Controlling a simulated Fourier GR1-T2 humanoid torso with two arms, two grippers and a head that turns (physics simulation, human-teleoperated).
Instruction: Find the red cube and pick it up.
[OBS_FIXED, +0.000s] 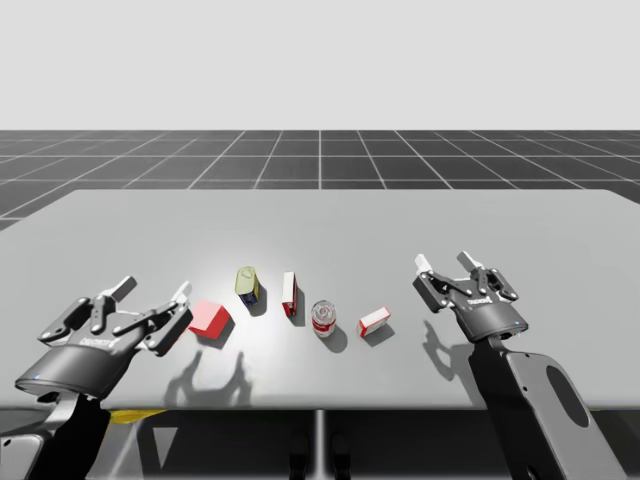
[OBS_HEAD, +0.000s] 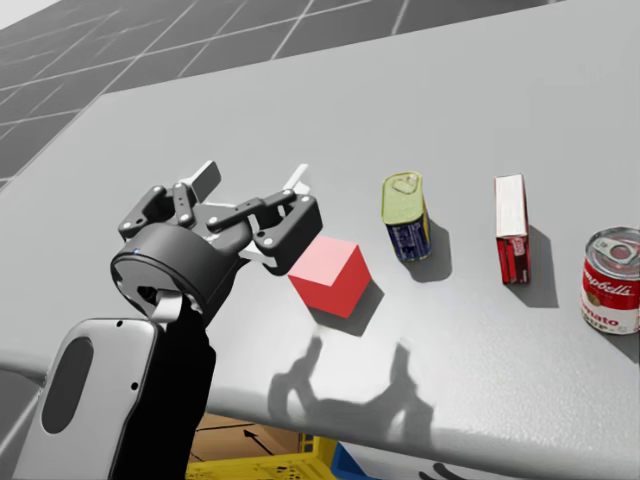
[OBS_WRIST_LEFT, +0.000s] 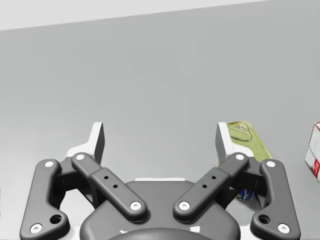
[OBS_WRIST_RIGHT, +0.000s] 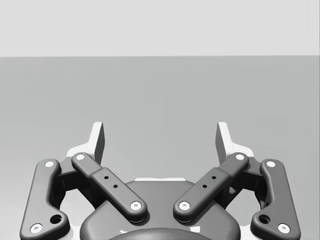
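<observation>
The red cube (OBS_HEAD: 330, 275) is seen on the table (OBS_HEAD: 520, 120) just beside the left end effector (OBS_HEAD: 250, 178) (fingers spread); the right end effector (OBS_FIXED: 444, 262) is likewise spread.

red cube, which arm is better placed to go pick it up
Left. My left gripper, jaws open, hovers close beside the red cube; my right gripper, also open, is across the table, beyond the red-and-white can and small red-and-white box.

Bright light throws sharp shadows and pale glare on the table (OBS_FIXED: 540, 225).
</observation>
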